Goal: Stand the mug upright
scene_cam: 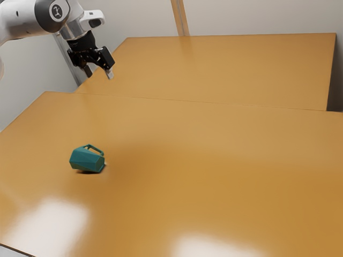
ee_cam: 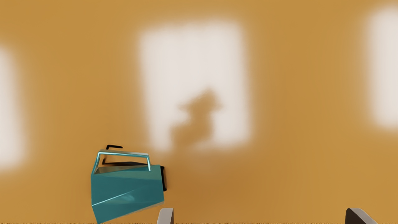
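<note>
The pincer (scene_cam: 99, 75) hangs open and empty above the table (scene_cam: 214, 176), the mug (ee_cam: 127, 189) lying on its side below, off past one finger (ee_cam: 164, 217) — so a straight drop could miss it, or clip and roll it.

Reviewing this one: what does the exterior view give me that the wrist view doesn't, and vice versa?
Exterior view's own: the white robot arm, the pale grey wall and a brown wooden strip on it.

Wrist view's own: a blurry brown silhouette inside a whitish glare patch.

Both: the teal faceted mug with its angular handle, lying on its side on the glossy orange-brown table, and the open black claw.
</note>
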`<state>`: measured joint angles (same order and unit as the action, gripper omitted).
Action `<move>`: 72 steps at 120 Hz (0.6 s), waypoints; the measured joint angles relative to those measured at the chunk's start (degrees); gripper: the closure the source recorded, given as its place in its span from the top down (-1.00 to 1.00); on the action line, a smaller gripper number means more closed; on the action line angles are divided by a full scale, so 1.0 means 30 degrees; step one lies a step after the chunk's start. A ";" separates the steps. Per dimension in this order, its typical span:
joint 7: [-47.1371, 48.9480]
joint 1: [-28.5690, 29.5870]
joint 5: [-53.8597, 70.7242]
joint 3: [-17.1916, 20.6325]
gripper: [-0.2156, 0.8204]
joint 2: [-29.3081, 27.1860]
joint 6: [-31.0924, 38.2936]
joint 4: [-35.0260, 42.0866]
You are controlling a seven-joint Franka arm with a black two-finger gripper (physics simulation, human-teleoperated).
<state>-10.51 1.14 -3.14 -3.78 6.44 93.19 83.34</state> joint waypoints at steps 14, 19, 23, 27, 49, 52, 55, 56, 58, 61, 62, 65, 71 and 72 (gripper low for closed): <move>0.0018 0.0000 -0.0005 0.0000 0.58 -0.0023 -0.0098 0.0000; 0.0023 0.0000 -0.0006 0.0000 0.58 -0.0025 -0.0129 0.0000; 0.0023 0.0000 -0.0006 0.0000 0.58 -0.0025 -0.0156 0.0000; 0.0023 -0.0003 -0.0007 -0.0004 0.58 -0.0022 -0.0194 0.0004; 0.0007 -0.0038 -0.0071 -0.0055 0.58 -0.0172 -0.0360 0.0404; -0.0005 -0.0115 -0.0283 -0.0211 0.58 -0.0219 -0.0467 0.0461; -0.0022 -0.0314 -0.0631 -0.0637 0.58 -0.0262 -0.0629 0.0504; -0.0030 -0.0341 -0.0754 -0.0770 0.58 -0.0274 -0.0691 0.0516; -0.0062 -0.0387 -0.1039 -0.1077 0.58 -0.0308 -0.0841 0.0535; -0.0132 -0.0346 -0.1429 -0.1508 0.58 -0.0351 -0.1051 0.0558; -0.0162 -0.0309 -0.1548 -0.1643 0.58 -0.0363 -0.1116 0.0566; -0.0267 -0.0137 -0.1881 -0.2000 0.58 -0.0391 -0.1298 0.0606; -0.0477 0.0267 -0.2577 -0.2622 0.58 -0.0419 -0.1664 0.0715; -0.0510 0.0328 -0.2686 -0.2720 0.58 -0.0422 -0.1729 0.0731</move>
<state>-12.04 2.12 -11.20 -11.94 5.17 88.01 85.54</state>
